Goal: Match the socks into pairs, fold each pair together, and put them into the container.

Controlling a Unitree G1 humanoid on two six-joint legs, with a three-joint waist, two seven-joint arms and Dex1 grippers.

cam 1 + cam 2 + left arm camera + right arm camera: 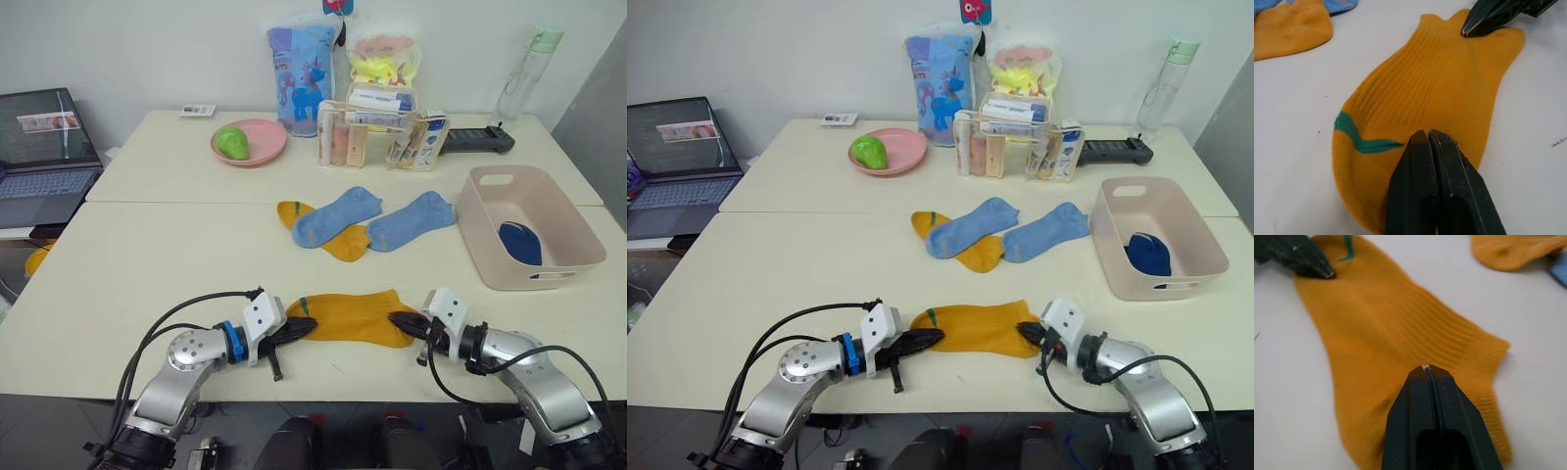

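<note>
Left eye view: left gripper (306, 324) and right gripper (396, 318) each pinch an end of the mustard yellow sock (353, 316), flat near the table (147, 264) edge; no writing readable.

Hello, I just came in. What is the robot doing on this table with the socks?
The robot is sorting socks. Its left gripper and right gripper each pinch one end of a yellow sock lying flat at the near edge of the table, fingers closed. Further back, the second yellow sock lies partly under one of the two light blue socks. A dark blue pair is already in the pink tub.
</note>
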